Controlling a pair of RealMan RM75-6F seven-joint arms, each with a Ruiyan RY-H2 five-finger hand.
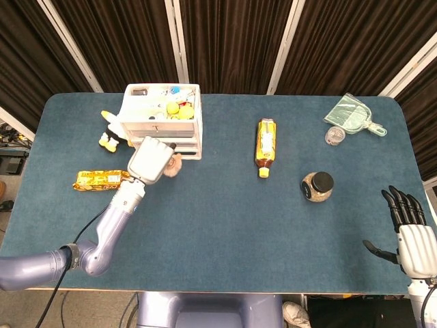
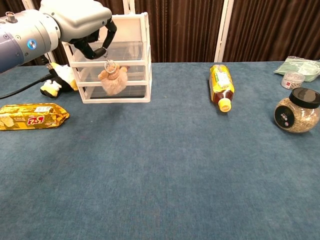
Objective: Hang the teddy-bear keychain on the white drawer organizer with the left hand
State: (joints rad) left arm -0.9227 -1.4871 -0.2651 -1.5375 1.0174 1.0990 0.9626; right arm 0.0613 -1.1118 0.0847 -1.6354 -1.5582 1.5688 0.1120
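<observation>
While the right hand (image 1: 414,239) sits at the table's near 4 o'clock corner, fingers spread, holding nothing, the left hand (image 2: 82,22) pinches the teddy-bear keychain (image 2: 112,80) by its ring. The bear dangles clear of the table, in front of the white drawer organizer (image 2: 125,22) at 11 o'clock. Snack pack (image 2: 31,115) at 9, toy penguin (image 2: 56,80) behind it.

From my remote station I see a blue felt-covered table (image 1: 225,225) backed by dark pleated curtains (image 1: 232,41) with white vertical posts (image 1: 174,41).
</observation>
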